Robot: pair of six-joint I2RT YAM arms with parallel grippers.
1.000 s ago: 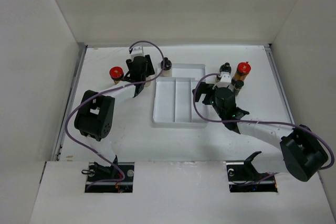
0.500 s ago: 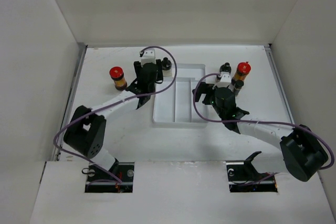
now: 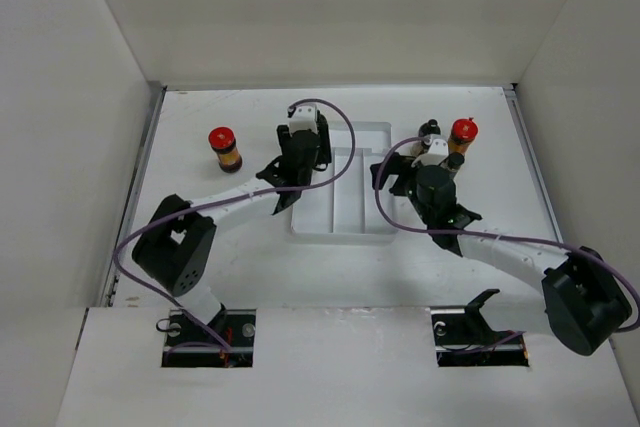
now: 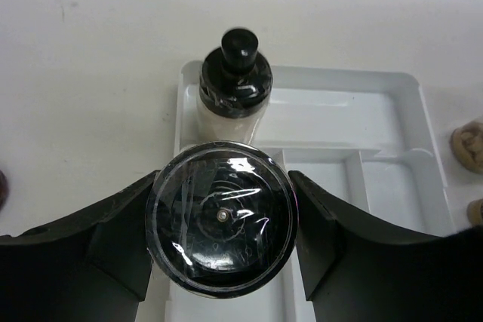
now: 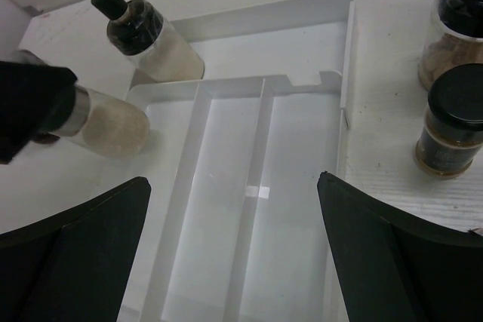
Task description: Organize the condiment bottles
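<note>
**Pale spice bottle held over the tray's left edge**

The left fingers (image 4: 113,246) clamp a clear round bottle of pale powder with a black cap (image 4: 220,225) by its upper part, above the left edge of the white divided plastic tray (image 4: 339,122). The bottle looks light and rigid, and probably slippery under its glossy film, so a firm grip around the body suits it. The right fingers (image 5: 392,262) are spread wide and empty, near two brown-spice jars with black caps (image 5: 451,122) on the table (image 4: 90,73). No writing is legible.
</note>
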